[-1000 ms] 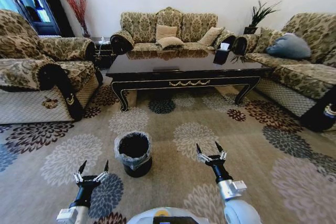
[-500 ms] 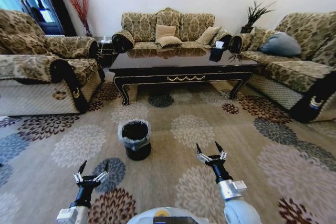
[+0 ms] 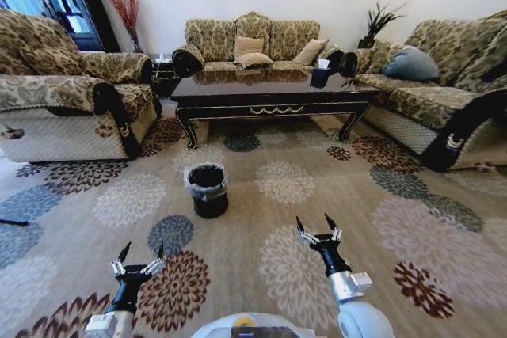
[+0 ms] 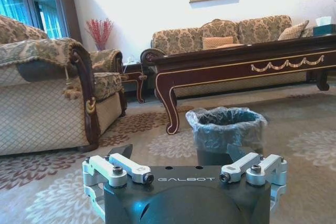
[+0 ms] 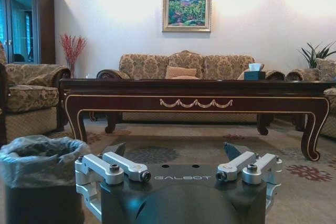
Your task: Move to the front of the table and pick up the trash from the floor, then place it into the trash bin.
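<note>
Left gripper (image 3: 141,257), right gripper (image 3: 318,228): spread wide, empty. Trash bin (image 3: 209,190) ahead, near table (image 3: 269,94). Risk: litter apparently unsighted on floor (image 3: 317,195); blind approach could miss it.

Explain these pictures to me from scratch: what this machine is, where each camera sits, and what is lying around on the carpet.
This is a wheeled robot with two arms, in a living room. The wide picture comes from a camera on its head, looking forward and down. Its left hand and right hand are both raised low in front of it, fingers spread open, holding nothing. The other two pictures come from cameras on each wrist, looking out over that arm's own hand: the left one and the right one.

On the patterned carpet stands a small black trash bin with a plastic liner. Beyond it is a long dark coffee table with a tissue box on top, and sofas around it. I see no litter on the carpet from here.
</note>
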Available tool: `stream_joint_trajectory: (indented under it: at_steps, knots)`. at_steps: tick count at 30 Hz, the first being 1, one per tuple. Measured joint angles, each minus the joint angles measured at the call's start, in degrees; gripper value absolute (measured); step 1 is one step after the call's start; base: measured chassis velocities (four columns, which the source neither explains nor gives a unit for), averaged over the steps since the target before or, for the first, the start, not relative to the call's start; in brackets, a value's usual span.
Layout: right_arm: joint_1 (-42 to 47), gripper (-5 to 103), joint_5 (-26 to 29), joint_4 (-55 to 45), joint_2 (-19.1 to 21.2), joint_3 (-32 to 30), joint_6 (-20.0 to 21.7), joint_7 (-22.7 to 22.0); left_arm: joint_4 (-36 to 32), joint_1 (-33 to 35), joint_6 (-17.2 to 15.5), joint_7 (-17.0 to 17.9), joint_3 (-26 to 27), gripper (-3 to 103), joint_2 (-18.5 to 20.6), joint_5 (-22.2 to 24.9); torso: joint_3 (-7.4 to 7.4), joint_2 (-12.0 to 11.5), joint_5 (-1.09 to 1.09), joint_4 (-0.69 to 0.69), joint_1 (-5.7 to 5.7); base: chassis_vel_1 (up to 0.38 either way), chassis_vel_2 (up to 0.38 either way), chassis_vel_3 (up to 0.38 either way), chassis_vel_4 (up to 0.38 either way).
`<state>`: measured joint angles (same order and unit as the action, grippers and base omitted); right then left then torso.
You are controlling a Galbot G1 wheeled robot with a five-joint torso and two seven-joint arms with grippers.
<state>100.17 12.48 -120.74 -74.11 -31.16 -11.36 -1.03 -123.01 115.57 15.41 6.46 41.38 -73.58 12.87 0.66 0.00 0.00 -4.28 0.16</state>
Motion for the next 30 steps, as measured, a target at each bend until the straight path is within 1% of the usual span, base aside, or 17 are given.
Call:
stream_joint_trajectory:
  at_steps: [30]
  knots:
    - [0.01,100,0.0,0.0,0.0,0.0,0.0,0.0,0.0,0.0,0.0,0.01,0.0,100,0.0,0.0,0.0,0.0,0.0,0.0,0.0,0.223,-0.228,-0.23,0.233]
